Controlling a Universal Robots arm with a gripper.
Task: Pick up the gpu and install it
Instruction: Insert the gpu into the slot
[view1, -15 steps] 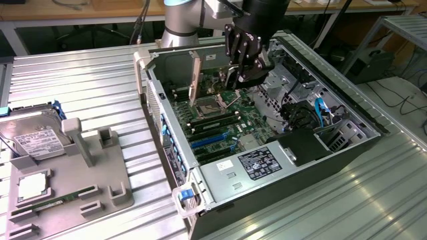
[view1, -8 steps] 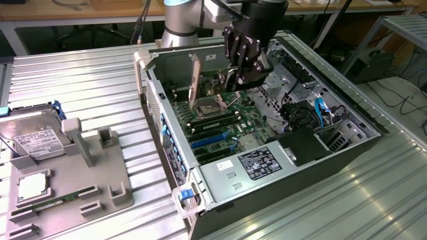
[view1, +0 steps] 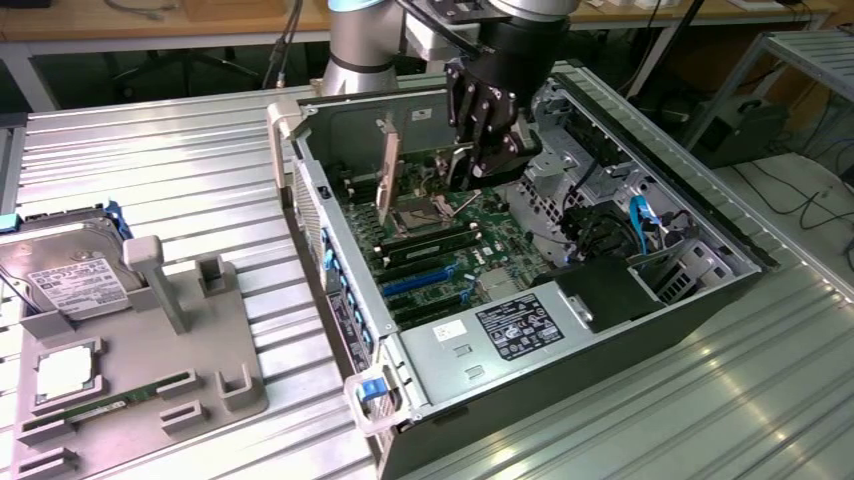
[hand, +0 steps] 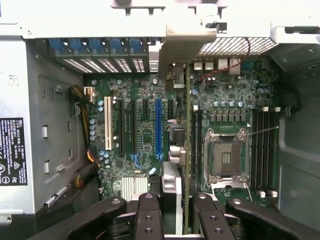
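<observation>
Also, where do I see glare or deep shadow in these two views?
Exterior view: glare streaks on the metal table at that view's lower right; the computer case is dimmer inside, below the hand. Wrist view: the case's metal rim is washed out white, the hand's fingers nearly black.

Silver arm (view1: 358, 45), black jaws

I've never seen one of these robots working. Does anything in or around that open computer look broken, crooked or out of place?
Nothing looks broken or spilled. The computer case just looks half-built: its processor socket is bare, the gpu is held on edge in the jaws, and a hard drive lies outside.
</observation>
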